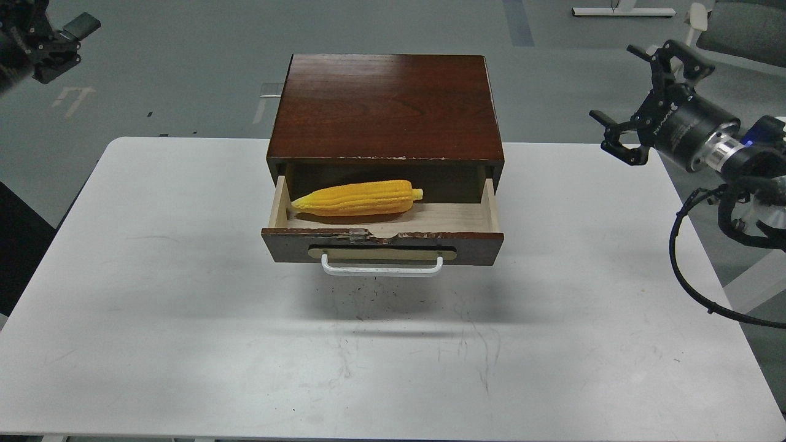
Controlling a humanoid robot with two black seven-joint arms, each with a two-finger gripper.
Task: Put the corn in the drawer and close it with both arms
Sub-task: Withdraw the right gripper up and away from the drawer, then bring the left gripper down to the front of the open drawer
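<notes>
1. Corn (358, 197) lies inside the open drawer (382, 245), toward its left side, tip pointing left; placing appears done.
2. Right gripper (626, 101) hangs well right of the cabinet (387, 104), fingers spread wide, holding nothing.
3. Left gripper (52, 43) sits at the far upper left; its fingers cannot be told apart, so its state cannot be told.
4. Step in hand: closing. The next move likely calls for the left arm to come in to the cabinet's left side near the drawer.
</notes>
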